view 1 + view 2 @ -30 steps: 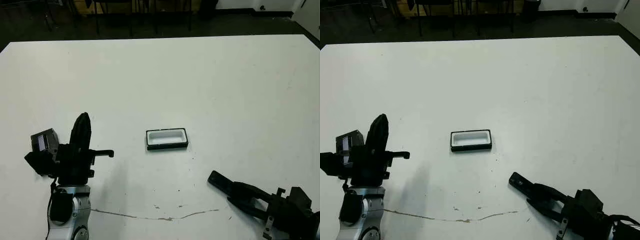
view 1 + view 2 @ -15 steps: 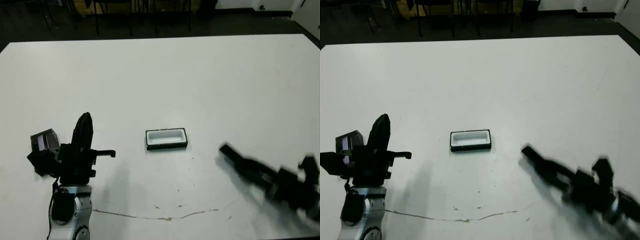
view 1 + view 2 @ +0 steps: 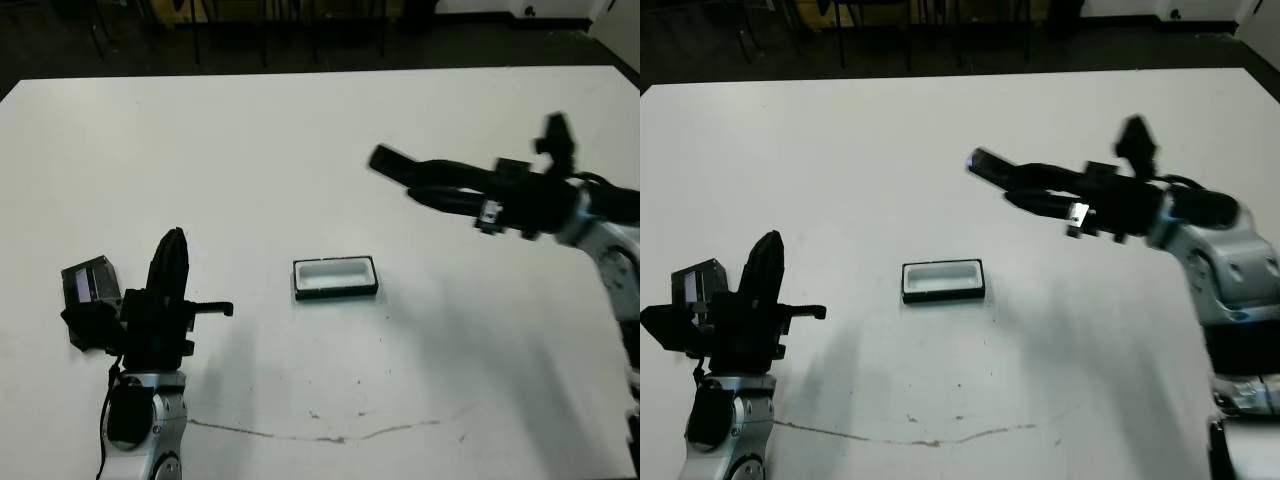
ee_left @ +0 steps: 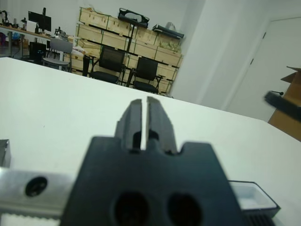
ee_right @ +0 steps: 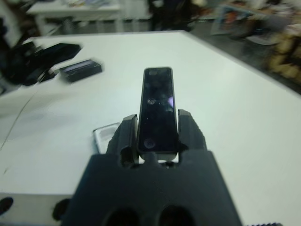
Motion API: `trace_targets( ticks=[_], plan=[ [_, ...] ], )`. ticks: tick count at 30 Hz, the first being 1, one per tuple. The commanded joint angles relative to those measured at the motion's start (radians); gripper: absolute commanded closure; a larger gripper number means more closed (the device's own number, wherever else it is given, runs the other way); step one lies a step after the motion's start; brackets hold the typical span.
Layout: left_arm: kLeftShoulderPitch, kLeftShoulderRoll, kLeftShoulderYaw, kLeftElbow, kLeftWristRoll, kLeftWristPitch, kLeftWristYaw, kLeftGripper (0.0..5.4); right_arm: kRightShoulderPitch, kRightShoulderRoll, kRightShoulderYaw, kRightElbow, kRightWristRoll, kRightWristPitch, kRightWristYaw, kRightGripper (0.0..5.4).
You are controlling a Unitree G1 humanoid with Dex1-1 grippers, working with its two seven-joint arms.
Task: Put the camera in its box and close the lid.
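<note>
A: What about the right gripper [image 5: 157,141]?

B: It is raised above the white table [image 3: 300,160], out past the far right side of the box, with the arm reaching in from the right. Its two fingers are closed against the sides of the camera [image 5: 157,109], which sticks out beyond the fingertips and shows a glossy dark face with a bluish glint.

A: And the left gripper [image 4: 141,123]?

B: Its fingers stand nearly together with only a thin slit between them, and nothing is held. It points upward at the near left of the table, well apart from the box.

A: Start from the biggest thing, then.

B: The table is bare white, with a thin dark scratch along its near part. The box [image 3: 335,278] sits near the middle, open, with its white lining showing and nothing inside. The lid [image 3: 88,283] is at the far left, just beside the left gripper's body; I cannot tell whether it touches the table.

A: Is the camera over the box?

B: No, it is in the air beyond the box and to its right.
</note>
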Motion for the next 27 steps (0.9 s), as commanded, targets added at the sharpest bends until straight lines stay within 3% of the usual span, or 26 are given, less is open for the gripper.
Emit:
trace_targets(
  ticks=[1, 7, 15, 27],
  plan=[
    [0.035, 0.004, -0.002, 0.021, 0.006, 0.001, 0.001, 5.4, -0.083, 0.03, 0.082, 0.099, -0.092, -0.034, 0.065, 4.69],
    [0.038, 0.003, 0.0, 0.023, 0.015, -0.003, 0.007, 5.4, -0.146, 0.078, 0.172, 0.199, -0.19, -0.075, 0.175, 4.69],
    [0.049, -0.004, -0.004, 0.019, 0.012, -0.001, 0.01, 5.4, -0.162, 0.094, 0.223, 0.261, -0.291, -0.124, 0.245, 4.7],
    [0.057, -0.004, -0.007, 0.025, 0.019, -0.018, 0.011, 5.4, -0.166, 0.113, 0.226, 0.307, -0.328, -0.109, 0.305, 4.7]
  ],
)
